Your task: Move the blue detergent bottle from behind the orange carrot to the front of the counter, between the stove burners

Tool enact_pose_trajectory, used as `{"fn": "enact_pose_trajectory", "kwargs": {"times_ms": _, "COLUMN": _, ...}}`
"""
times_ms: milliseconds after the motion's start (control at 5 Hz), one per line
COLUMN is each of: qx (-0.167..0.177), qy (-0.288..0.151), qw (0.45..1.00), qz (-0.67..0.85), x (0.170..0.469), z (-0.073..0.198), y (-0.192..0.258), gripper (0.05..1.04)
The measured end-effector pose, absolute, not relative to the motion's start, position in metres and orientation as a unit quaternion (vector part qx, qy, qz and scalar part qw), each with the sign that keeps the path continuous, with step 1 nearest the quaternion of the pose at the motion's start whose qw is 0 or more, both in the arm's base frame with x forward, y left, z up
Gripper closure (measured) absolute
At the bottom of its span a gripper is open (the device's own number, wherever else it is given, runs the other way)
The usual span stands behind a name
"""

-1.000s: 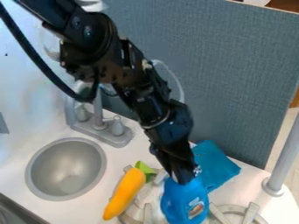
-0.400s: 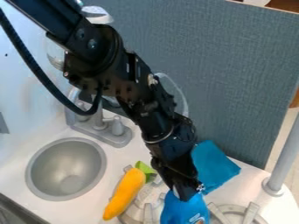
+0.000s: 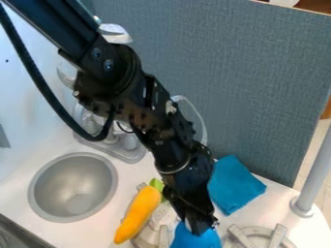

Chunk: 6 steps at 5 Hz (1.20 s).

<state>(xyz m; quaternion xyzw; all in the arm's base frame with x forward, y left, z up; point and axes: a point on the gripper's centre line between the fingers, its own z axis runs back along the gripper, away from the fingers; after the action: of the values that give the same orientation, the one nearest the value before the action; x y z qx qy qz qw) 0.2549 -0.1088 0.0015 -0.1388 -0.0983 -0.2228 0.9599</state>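
The black gripper (image 3: 198, 228) hangs low at the bottom centre, its tip at the top of a blue bottle (image 3: 195, 240) whose lower part runs past the bottom edge. It is shut on the bottle. Left of it lies a yellow-orange toy vegetable (image 3: 138, 214) with a green end, resting on a grey stove grate. A folded teal cloth (image 3: 234, 185) lies right of the gripper, near the grey panel.
A round grey sink (image 3: 73, 187) is at the left, with a grey faucet base (image 3: 127, 154) behind it. Another burner grate (image 3: 261, 237) is at the bottom right, near an upright grey post (image 3: 311, 173). A blue-grey panel (image 3: 239, 82) stands behind.
The gripper and the blue bottle have moved down towards the bottom edge and slightly left, uncovering more of the teal cloth. The vegetable has stayed put.
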Motion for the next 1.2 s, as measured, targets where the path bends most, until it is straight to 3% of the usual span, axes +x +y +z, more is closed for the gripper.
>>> {"fn": "enact_pose_trajectory", "kwargs": {"times_ms": 400, "qx": -0.126, "qy": -0.083, "qw": 0.959, "qz": -0.239, "x": 0.247, "z": -0.018, "y": -0.119, "gripper": 0.570}}
{"fn": "enact_pose_trajectory", "kwargs": {"times_ms": 800, "qx": -0.112, "qy": -0.092, "qw": 0.956, "qz": -0.253, "x": 0.258, "z": -0.022, "y": -0.124, "gripper": 0.543}}
{"fn": "enact_pose_trajectory", "kwargs": {"times_ms": 1000, "qx": -0.103, "qy": -0.097, "qw": 0.957, "qz": -0.253, "x": 0.260, "z": -0.026, "y": -0.122, "gripper": 0.451}}
{"fn": "enact_pose_trajectory", "kwargs": {"times_ms": 1200, "qx": -0.106, "qy": -0.084, "qw": 0.957, "qz": -0.255, "x": 0.250, "z": -0.035, "y": -0.123, "gripper": 0.146}}
